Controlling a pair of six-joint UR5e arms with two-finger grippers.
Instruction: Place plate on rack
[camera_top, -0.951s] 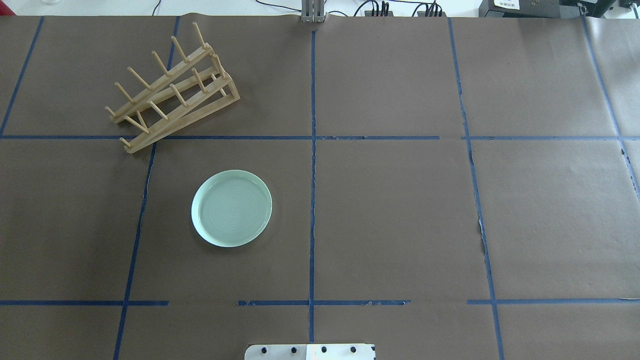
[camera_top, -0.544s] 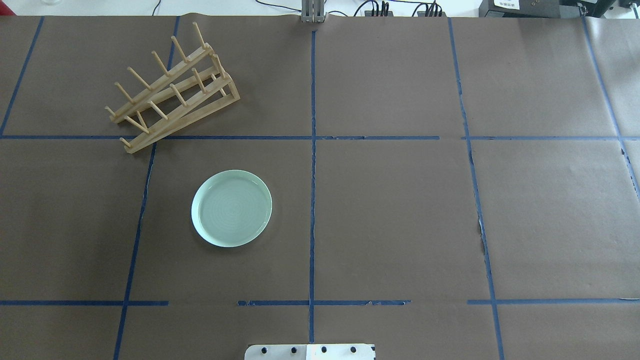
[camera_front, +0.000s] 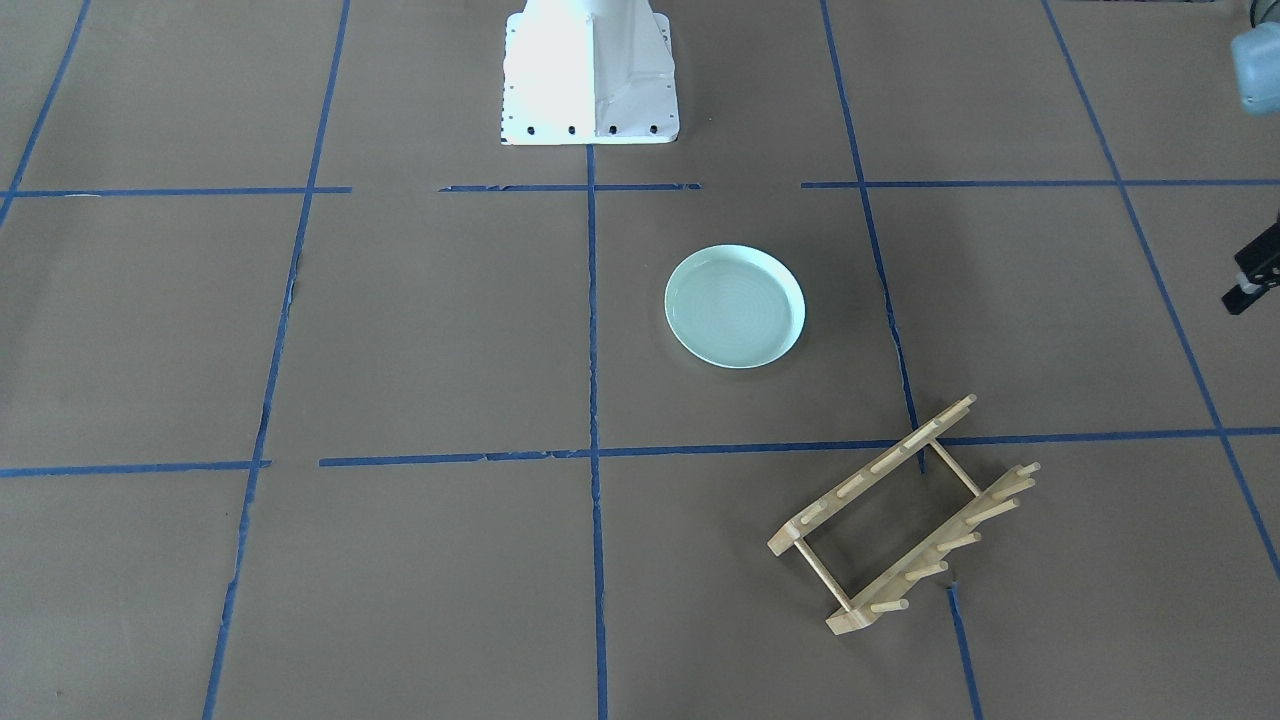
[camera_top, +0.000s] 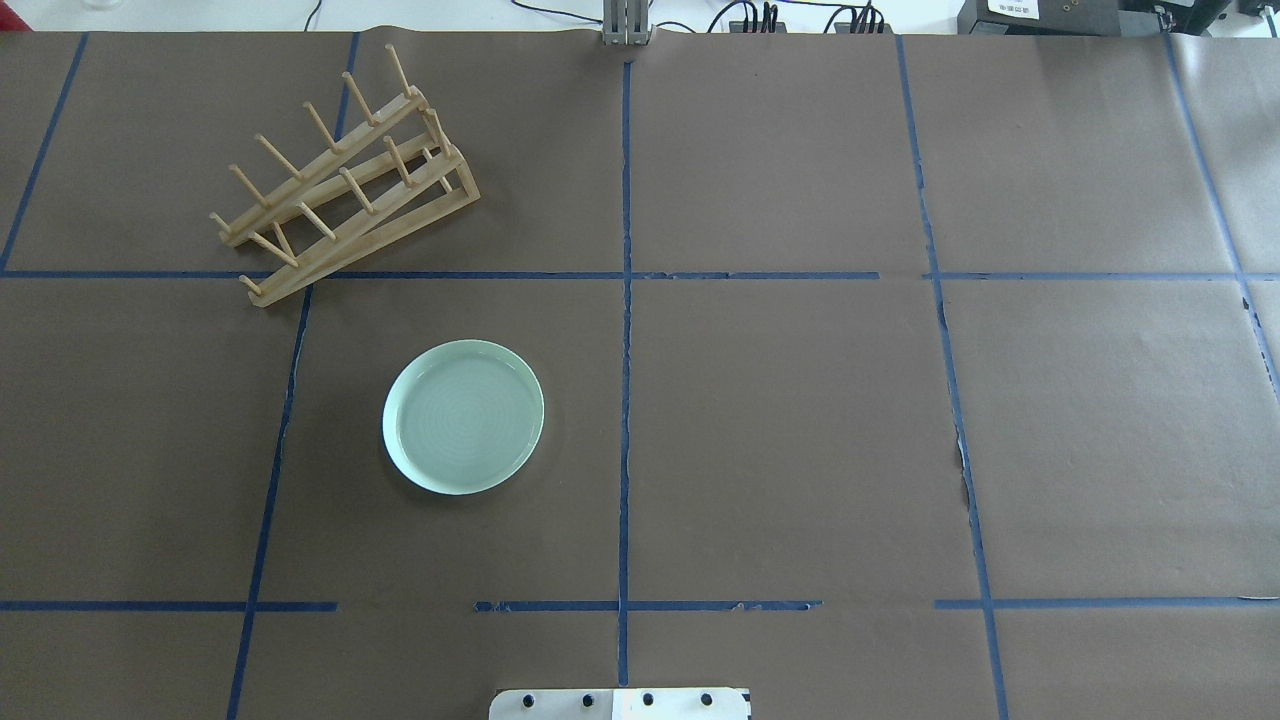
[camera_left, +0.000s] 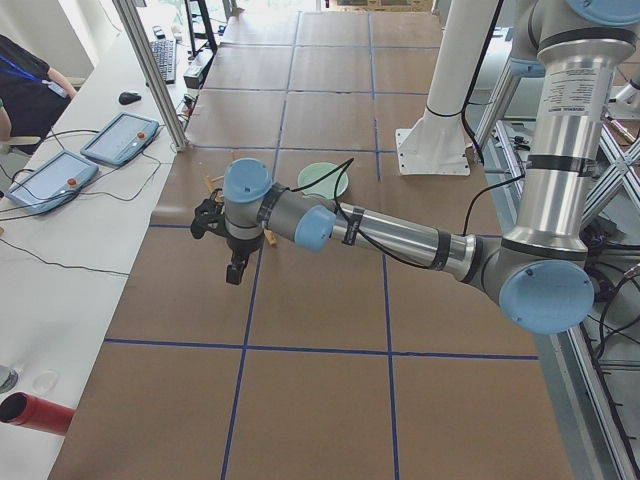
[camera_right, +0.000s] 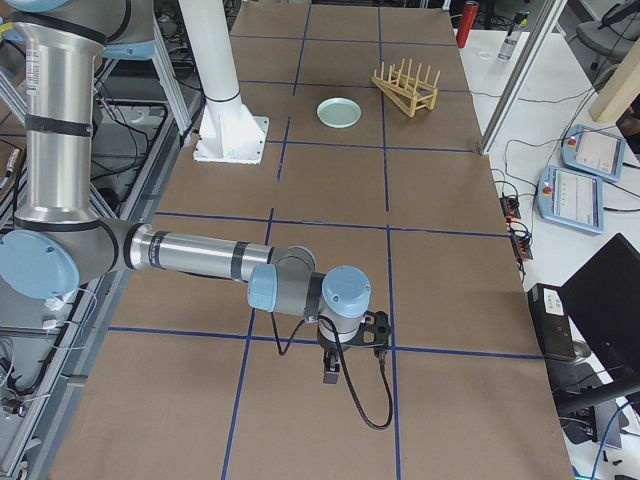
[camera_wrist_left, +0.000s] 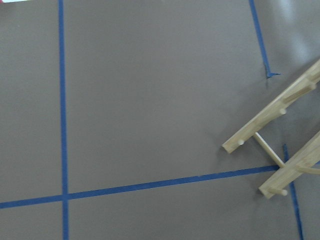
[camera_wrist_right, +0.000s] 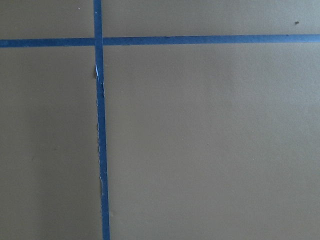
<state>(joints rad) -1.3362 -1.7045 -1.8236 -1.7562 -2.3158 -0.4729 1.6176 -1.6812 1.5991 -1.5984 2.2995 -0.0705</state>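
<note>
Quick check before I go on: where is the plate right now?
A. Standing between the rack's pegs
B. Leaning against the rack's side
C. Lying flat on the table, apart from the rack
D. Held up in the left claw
C: the plate lies flat on the table, with bare brown paper between it and the rack, whose pegs hold nothing.

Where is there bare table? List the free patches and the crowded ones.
Everything on the robot's right of the centre tape line is bare paper. Also bare: the strip between plate and robot base. Crowded only far-left, around the rack.
</note>
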